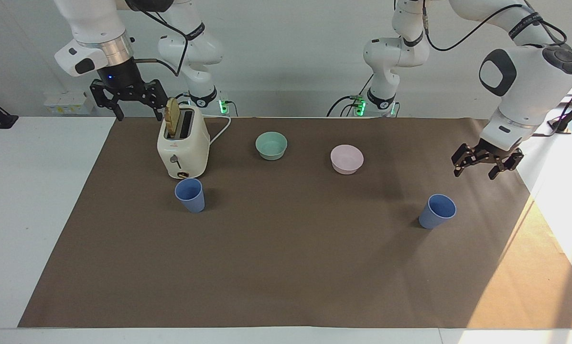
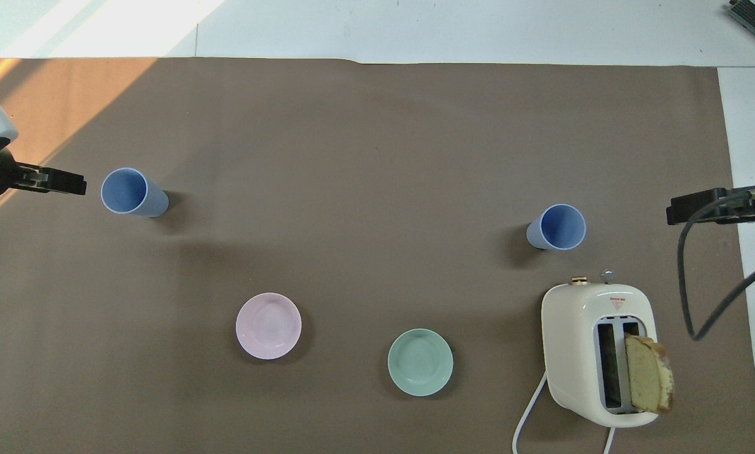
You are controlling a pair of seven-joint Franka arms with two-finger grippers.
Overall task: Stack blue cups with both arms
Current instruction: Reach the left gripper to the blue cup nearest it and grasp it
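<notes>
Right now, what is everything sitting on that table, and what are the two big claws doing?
Blue cups: two, upright, apart; one by the toaster, one toward the left arm's end.
Toaster: one, cream, toward the right arm's end.
Bread slice: one, tan, sticking up from a toaster slot.
Green bowl: one, mint, nearer the robots than the cups.
Pink bowl: one, pale, beside the green bowl.
Paper sheet: one, brown, covering the table.
Left gripper: black, open, empty, raised near its cup.
Right gripper: black, open, empty, waiting beside the toaster.
</notes>
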